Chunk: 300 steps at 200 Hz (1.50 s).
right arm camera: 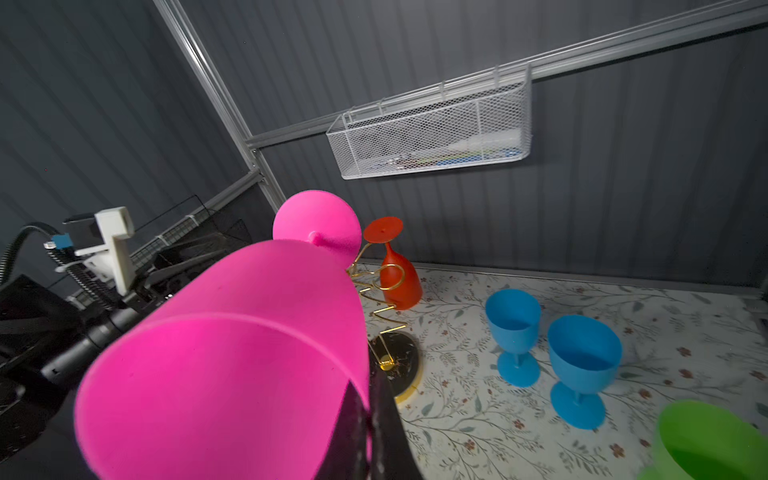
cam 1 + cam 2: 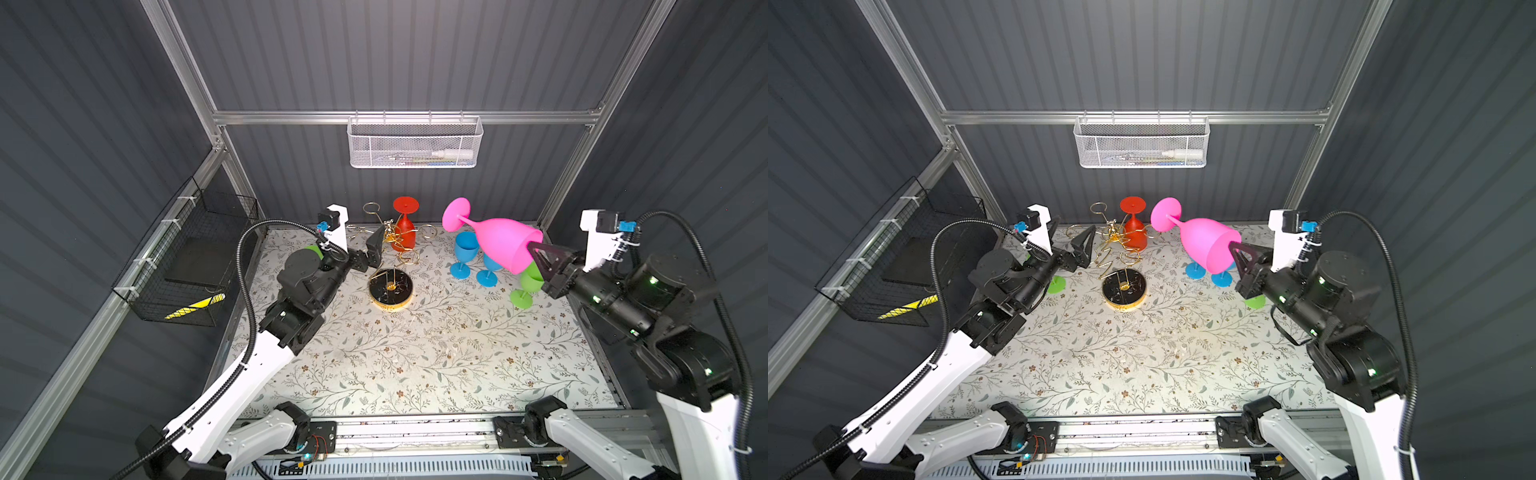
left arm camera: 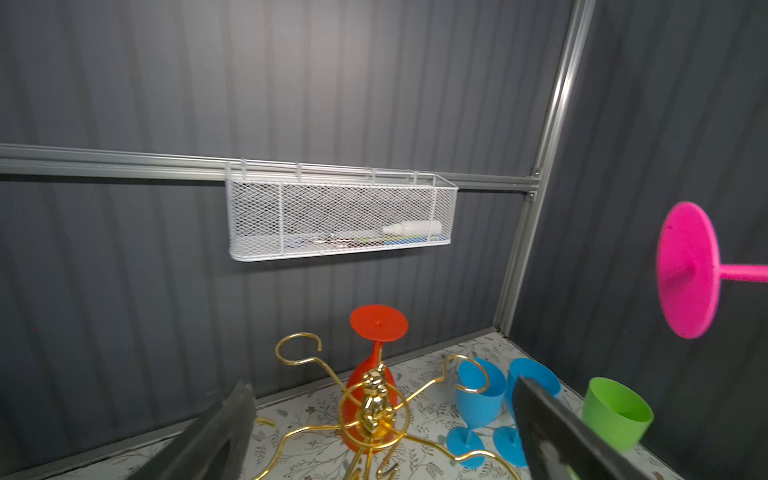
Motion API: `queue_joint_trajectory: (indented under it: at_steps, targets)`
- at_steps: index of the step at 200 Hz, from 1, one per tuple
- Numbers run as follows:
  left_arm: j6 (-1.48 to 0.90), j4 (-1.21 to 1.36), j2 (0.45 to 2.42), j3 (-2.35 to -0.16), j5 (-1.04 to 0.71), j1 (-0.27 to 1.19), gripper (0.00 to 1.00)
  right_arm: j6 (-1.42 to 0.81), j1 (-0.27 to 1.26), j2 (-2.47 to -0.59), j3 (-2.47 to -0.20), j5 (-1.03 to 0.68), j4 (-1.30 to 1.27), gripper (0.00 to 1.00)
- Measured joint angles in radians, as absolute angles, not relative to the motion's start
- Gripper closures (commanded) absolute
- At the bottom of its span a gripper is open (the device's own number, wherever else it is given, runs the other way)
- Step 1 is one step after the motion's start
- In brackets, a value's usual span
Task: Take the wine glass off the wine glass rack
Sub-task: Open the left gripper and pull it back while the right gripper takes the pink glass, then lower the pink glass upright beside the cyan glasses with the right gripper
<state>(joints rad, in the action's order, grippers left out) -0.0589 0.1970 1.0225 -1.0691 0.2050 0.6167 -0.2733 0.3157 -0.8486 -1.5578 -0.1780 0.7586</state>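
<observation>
The right gripper (image 2: 533,250) pinches the rim of the pink wine glass (image 2: 500,245), tilted in the air clear of the wine glass rack (image 2: 390,291) on the counter (image 2: 415,353), while the left gripper (image 2: 370,251) is spread wide beside the rack, where a red wine glass (image 2: 405,232) hangs upside down.
</observation>
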Motion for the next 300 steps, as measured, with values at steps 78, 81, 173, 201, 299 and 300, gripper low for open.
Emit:
queue_joint_trajectory:
  at_steps: [78,81,173,201,299,300]
  targets:
    - [-0.029,0.175,0.799,-0.917,0.454,0.617,0.01,-0.189,0.315,-0.949,-1.534,-0.044,1.063,1.0]
    - [-0.029,0.172,0.791,-0.913,0.459,0.617,0.01,-0.189,0.315,-0.957,-1.531,-0.044,1.065,1.0]
    - [-0.07,0.036,0.615,-0.847,0.547,0.617,0.02,-0.175,0.344,-1.34,-1.518,-0.033,1.01,1.0]
    - [-0.088,-0.001,0.594,-0.839,0.552,0.617,0.02,-0.175,0.359,-1.472,-1.572,-0.021,0.994,1.0]
    - [-0.113,-0.08,0.549,-0.836,0.572,0.617,0.02,-0.159,0.386,-1.825,-1.795,0.044,0.976,1.0]
    - [-0.113,-0.081,0.549,-0.836,0.572,0.617,0.02,-0.158,0.386,-1.827,-1.797,0.045,0.976,1.0]
